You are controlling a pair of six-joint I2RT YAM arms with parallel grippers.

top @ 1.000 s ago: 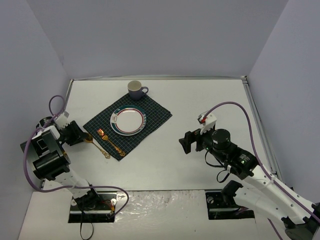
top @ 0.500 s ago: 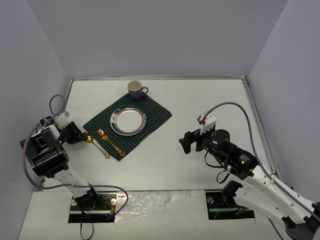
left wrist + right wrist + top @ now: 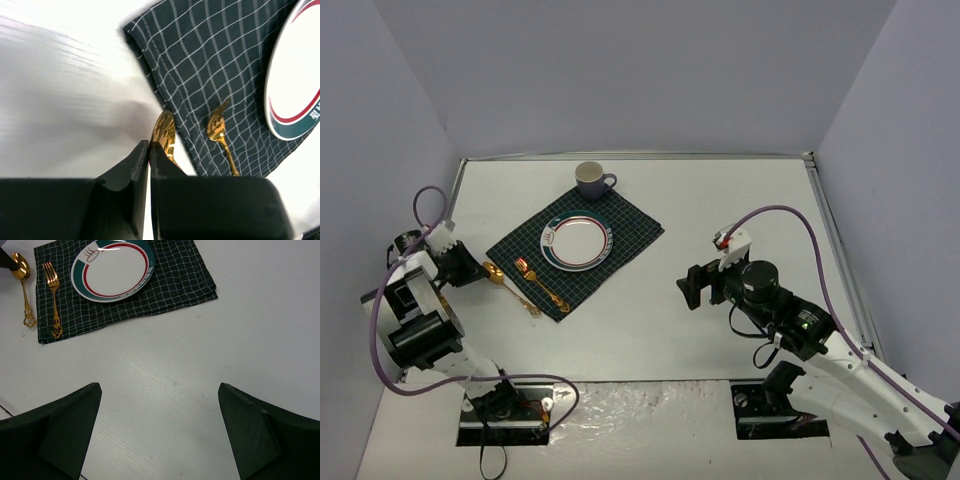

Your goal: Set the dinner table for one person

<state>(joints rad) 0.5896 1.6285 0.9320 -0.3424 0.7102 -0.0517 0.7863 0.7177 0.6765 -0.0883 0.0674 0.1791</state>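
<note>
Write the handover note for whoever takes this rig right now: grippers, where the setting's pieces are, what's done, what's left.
Left gripper: fingers shut, tips right at the bowl of the gold spoon; cannot tell if they touch or hold it.
Right gripper: open, empty, over bare dinner table to the right of the setting.
Where things are: plate on the checked cloth; gold fork on the cloth left of the plate; spoon at the left gripper's tips, along the cloth's edge; mug on the table beyond the cloth.
Done: the setting looks laid, except that the spoon may or may not still be held.
Left: probably just set the spoon down if it is held, perhaps after straightening it, and back the left arm away.
</note>
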